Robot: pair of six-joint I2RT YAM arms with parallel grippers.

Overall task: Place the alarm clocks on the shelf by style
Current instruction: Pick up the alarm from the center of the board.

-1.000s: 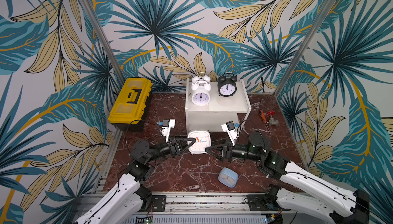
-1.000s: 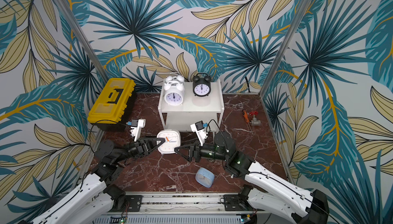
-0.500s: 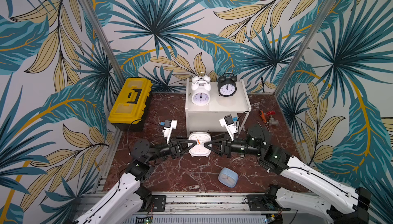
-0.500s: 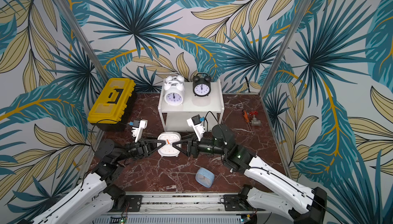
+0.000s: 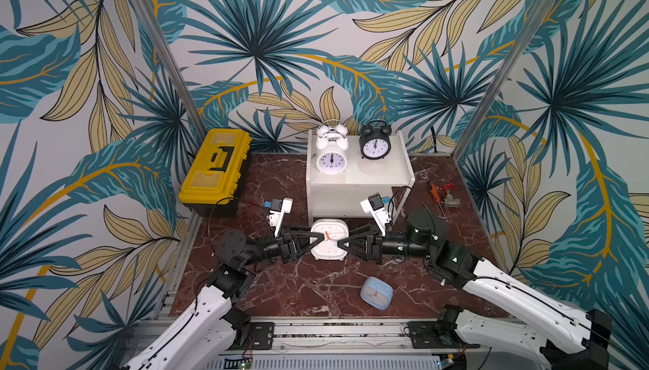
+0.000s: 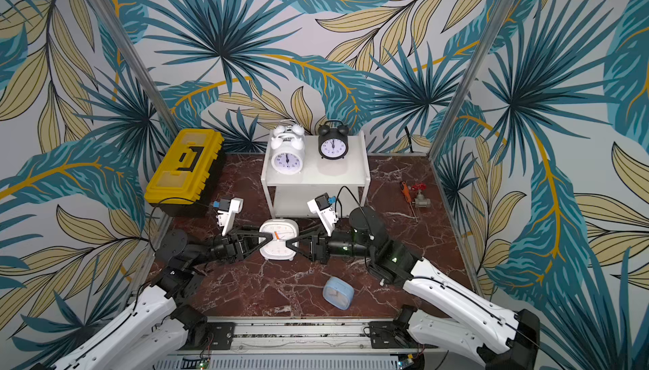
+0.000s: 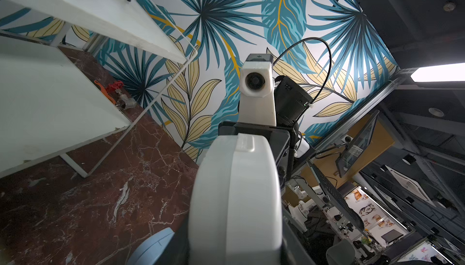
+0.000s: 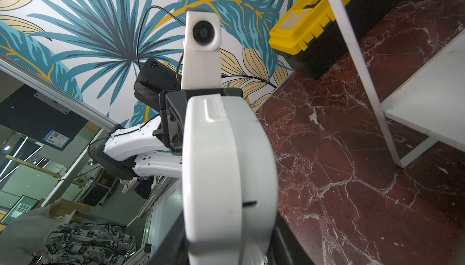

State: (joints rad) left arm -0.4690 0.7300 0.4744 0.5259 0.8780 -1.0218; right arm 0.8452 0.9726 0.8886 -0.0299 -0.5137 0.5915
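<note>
Left gripper [image 5: 318, 239]: clamping white rounded-square plastic clock [image 5: 330, 254], likely for handover.
Right gripper [image 5: 342, 244]: straddling the opposite edge; grip unclear.

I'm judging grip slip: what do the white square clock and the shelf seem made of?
White square clock: likely moulded plastic, smooth satin; a seam runs along its rounded edge in the wrist views. Shelf: matte white boards with rough-chipped edges, perhaps painted board; thin legs look like coated metal.
</note>
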